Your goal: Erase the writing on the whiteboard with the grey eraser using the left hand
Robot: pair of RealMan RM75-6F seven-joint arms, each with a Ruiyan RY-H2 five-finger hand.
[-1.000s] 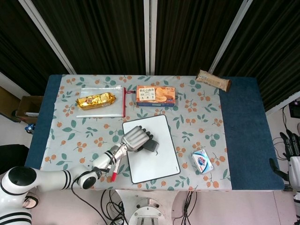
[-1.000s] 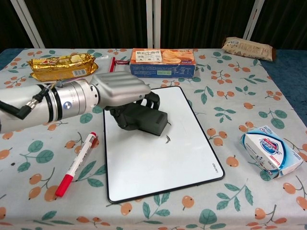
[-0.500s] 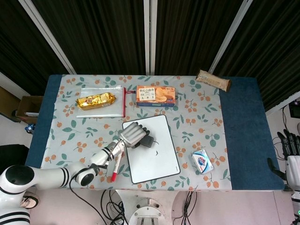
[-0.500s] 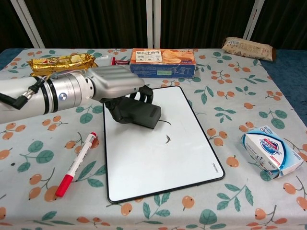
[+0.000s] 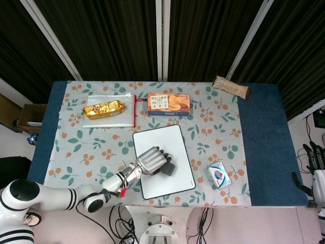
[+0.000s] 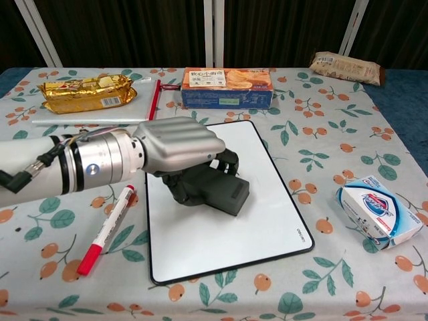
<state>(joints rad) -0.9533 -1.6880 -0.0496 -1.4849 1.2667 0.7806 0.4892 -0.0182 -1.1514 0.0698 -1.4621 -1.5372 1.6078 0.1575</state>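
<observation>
The left hand (image 6: 177, 148) curls over the grey eraser (image 6: 215, 190), gripping it from above and pressing it on the middle of the whiteboard (image 6: 267, 221). The eraser looks light and firm, best held by its long sides; any remaining writing seems hidden underneath.

You get even, bright overhead light in both views, with the dark curtained backdrop staying nearly black. The glossy white rectangular whiteboard (image 6: 221, 221) shows no harsh glare. A soft shadow sits under the left robot hand (image 6: 179, 148). Your chest view is sharp; the head view is smaller and slightly softer in detail.
</observation>
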